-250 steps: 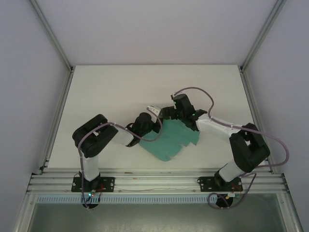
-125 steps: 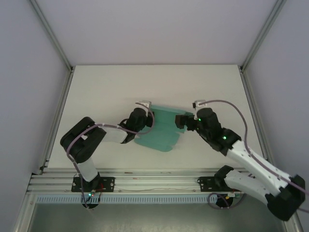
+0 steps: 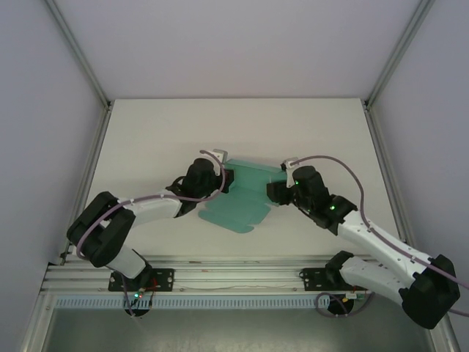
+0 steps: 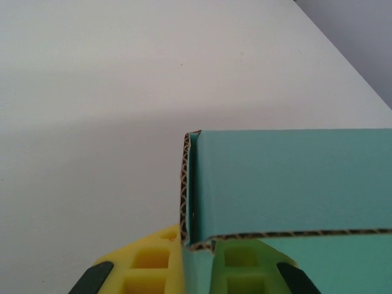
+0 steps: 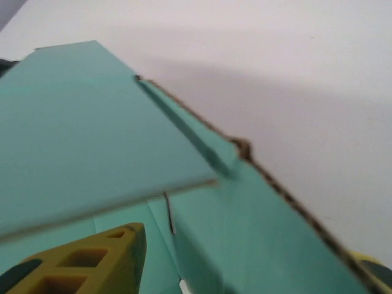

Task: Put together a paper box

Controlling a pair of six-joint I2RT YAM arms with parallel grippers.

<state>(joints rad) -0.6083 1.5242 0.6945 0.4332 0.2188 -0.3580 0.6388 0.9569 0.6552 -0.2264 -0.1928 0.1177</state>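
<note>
Teal card with brown fluted edges makes up the box [image 3: 245,202], which lies half-formed in the middle of the table [image 3: 161,132], between our two arms. Our left gripper [image 3: 222,176] is clenched on the box's far left corner, and in the left wrist view its yellow pads [image 4: 144,263] sit on either side of the card just below that corner's cut edge [image 4: 184,184]. Our right gripper [image 3: 272,192] is at the box's right side. Its wrist view shows one yellow finger [image 5: 92,260] beneath a broad panel [image 5: 79,135] and the other at the lower right corner, with a narrow flap [image 5: 190,131] and more card between them. This gripper is not yet pinching anything, merely straddling the card. We judge the step in hand to be raising and tucking the right-hand side while the left corner is pinned. To do it well, we would treat the left grip as a fixed anchor. We would close the right fingers squarely on a single layer near a crease, not on the panel's middle, so the card bends at the score instead of buckling. The fold should go slowly, with the narrow flap guided inside before any pressing. The main risk, as we see it, is the two grips pulling apart and dragging the sheet or tearing a corner.
</note>
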